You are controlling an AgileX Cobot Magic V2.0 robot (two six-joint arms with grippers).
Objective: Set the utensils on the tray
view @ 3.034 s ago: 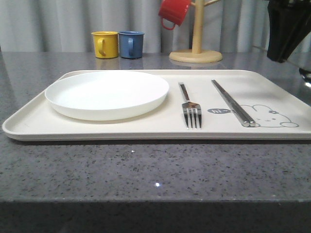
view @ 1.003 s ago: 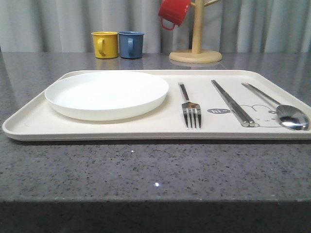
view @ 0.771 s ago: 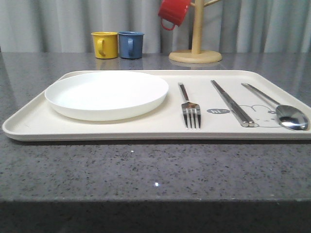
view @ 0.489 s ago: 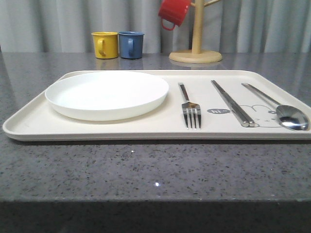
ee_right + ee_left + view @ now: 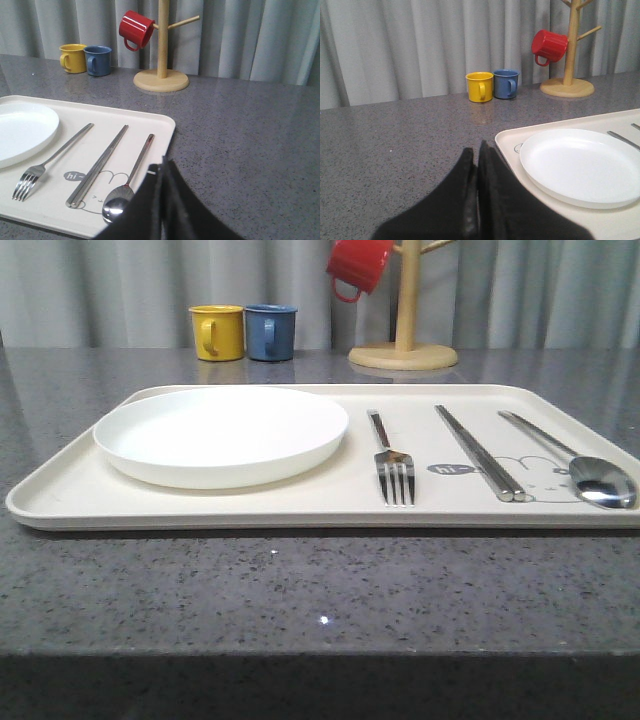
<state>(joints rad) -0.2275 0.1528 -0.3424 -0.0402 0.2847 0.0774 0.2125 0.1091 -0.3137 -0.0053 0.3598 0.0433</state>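
The cream tray (image 5: 70, 495) lies across the table with the fork (image 5: 394, 470), the pair of chopsticks (image 5: 478, 452) and the spoon (image 5: 598, 480) side by side on its right half. The right wrist view has the same fork (image 5: 47, 162), chopsticks (image 5: 100, 164) and spoon (image 5: 120, 202) on the tray (image 5: 150, 122). My right gripper (image 5: 161, 165) is shut with nothing in it, drawn back from the tray. My left gripper (image 5: 476, 150) is shut and empty over bare table, just left of the tray (image 5: 507, 142).
A round white plate (image 5: 220, 432) sits on the tray's left half. A yellow mug (image 5: 217, 332) and a blue mug (image 5: 270, 332) stand at the back. A wooden mug tree (image 5: 404, 350) holds a red mug (image 5: 358, 265) at the back right.
Three seconds ago my right gripper hung at the upper right and no spoon lay on the tray. The spoon lay there one second ago; since then nothing has moved.
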